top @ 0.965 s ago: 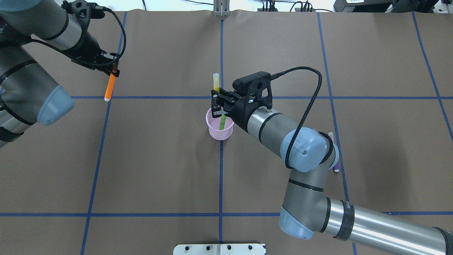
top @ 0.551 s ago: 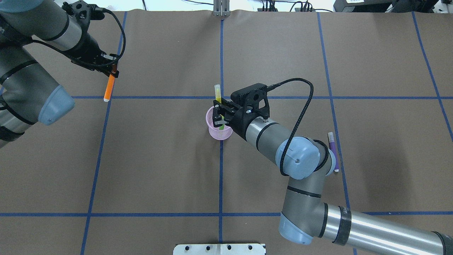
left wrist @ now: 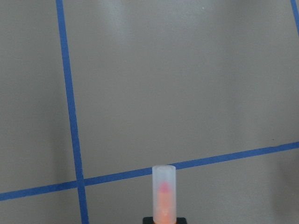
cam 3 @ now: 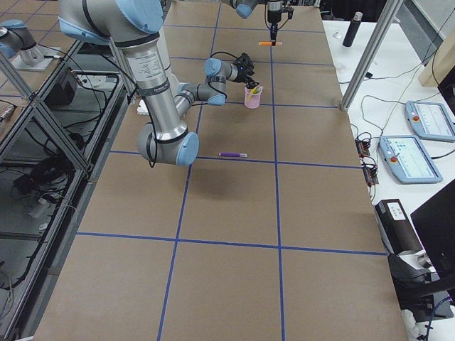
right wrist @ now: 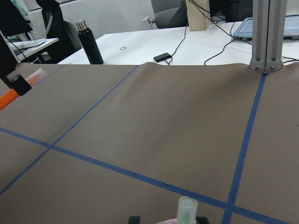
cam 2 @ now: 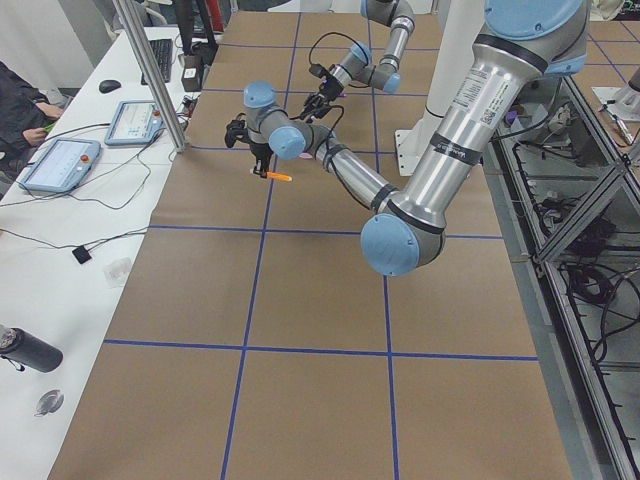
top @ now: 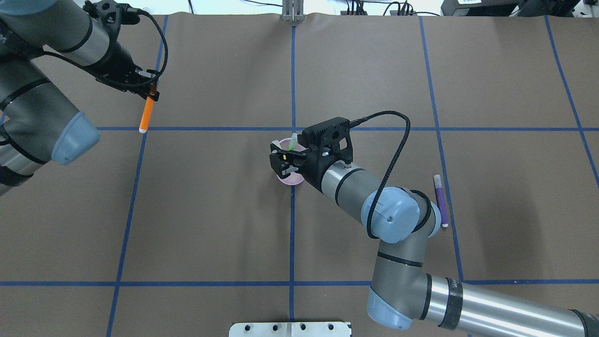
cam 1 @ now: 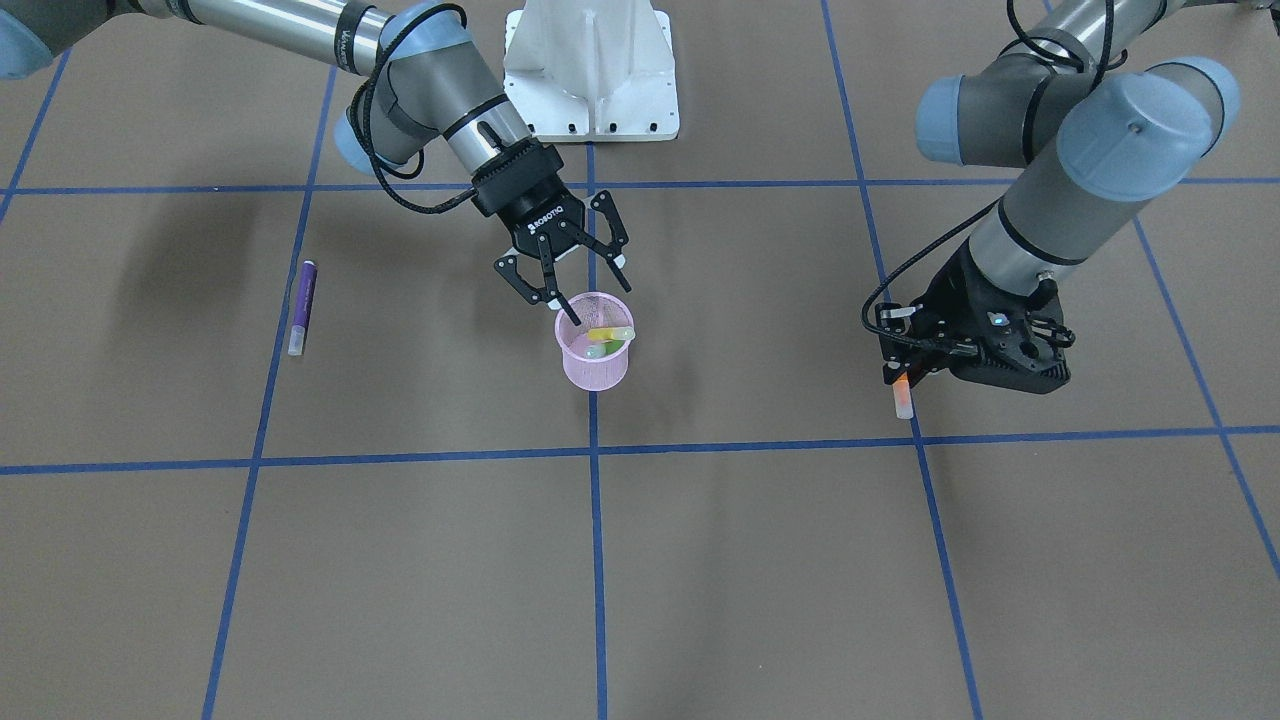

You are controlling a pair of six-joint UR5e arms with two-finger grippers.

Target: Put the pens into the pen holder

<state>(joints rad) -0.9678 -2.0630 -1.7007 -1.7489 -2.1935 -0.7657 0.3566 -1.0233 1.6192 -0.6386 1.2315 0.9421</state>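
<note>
As R jaws gape, green pen between, in holder.

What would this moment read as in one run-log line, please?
right gripper: jaws open over pen holder | yellow pen, green pen: in holder | left gripper: shut on orange pen | purple pen: on table

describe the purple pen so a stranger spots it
On the table, find the right arm's blue elbow in the overhead view. Beside it, along a blue tape line, lies the purple pen. It alone lies flat and loose: the orange pen is in the left gripper, the others in the pink cup.
</note>
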